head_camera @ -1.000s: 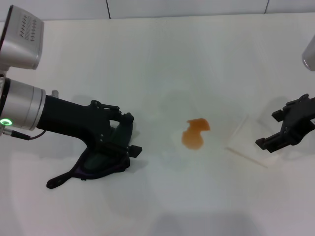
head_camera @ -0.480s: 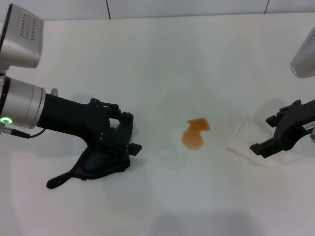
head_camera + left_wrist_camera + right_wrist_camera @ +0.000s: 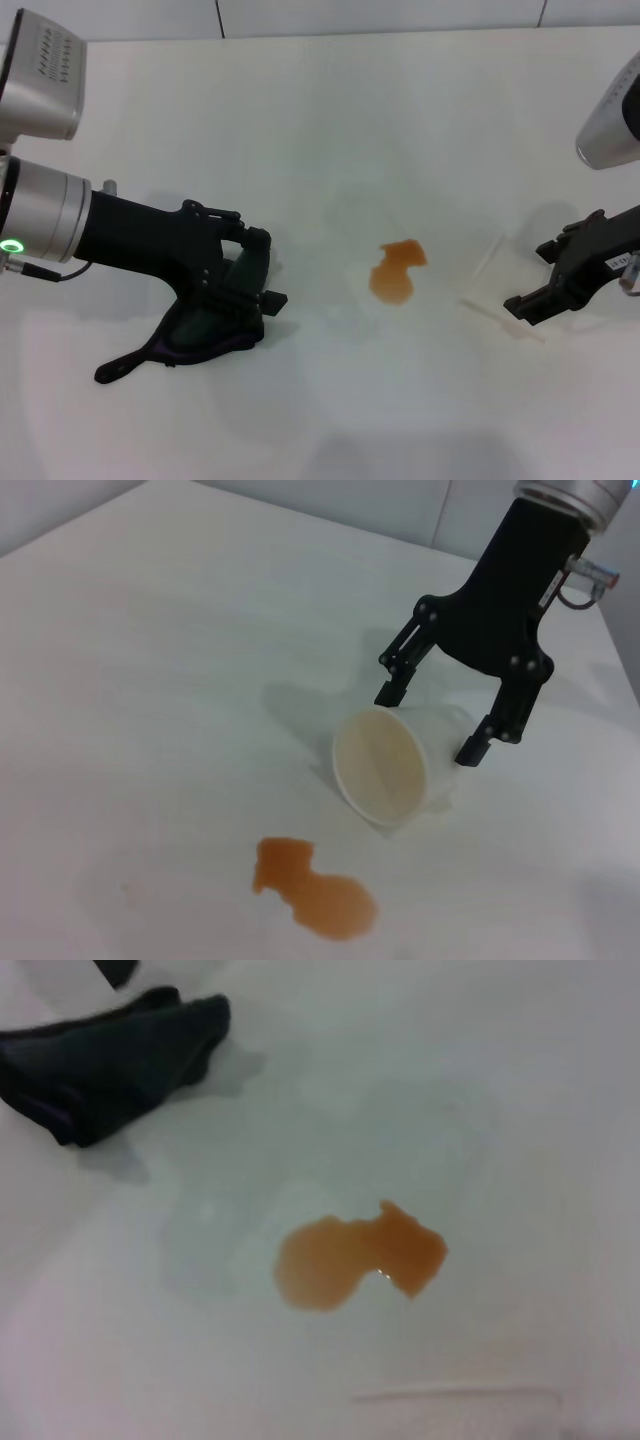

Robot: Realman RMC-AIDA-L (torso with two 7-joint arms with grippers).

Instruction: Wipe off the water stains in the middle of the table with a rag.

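My left gripper (image 3: 240, 290) is above the rag (image 3: 205, 328) at the left of the table (image 3: 330, 130), its black fingers (image 3: 255, 262) wide open over the dark cloth and not closed on it. The rag is bunched under the gripper, with a narrow tail (image 3: 125, 365) trailing out toward me and a purplish edge along its near side. In my right wrist view the rag (image 3: 110, 1055) shows as a dark folded heap, well apart from the stain (image 3: 355, 1257).

The stain (image 3: 397, 270) lies in the middle of the table, an irregular orange-brown blotch, thin and glossy, between my two grippers. It is untouched by the rag. From my left wrist it (image 3: 315, 892) sits near the cup (image 3: 382, 765).

My right gripper (image 3: 562, 280) hangs at the right side, just above the table, its fingers spread wide and holding nothing. In my left wrist view its two fingers (image 3: 400, 670) stand apart behind the cup, one on each side, without touching it as far as I can see. The cup (image 3: 500, 290) is a white paper cup lying on its side, its mouth turned toward the stain.
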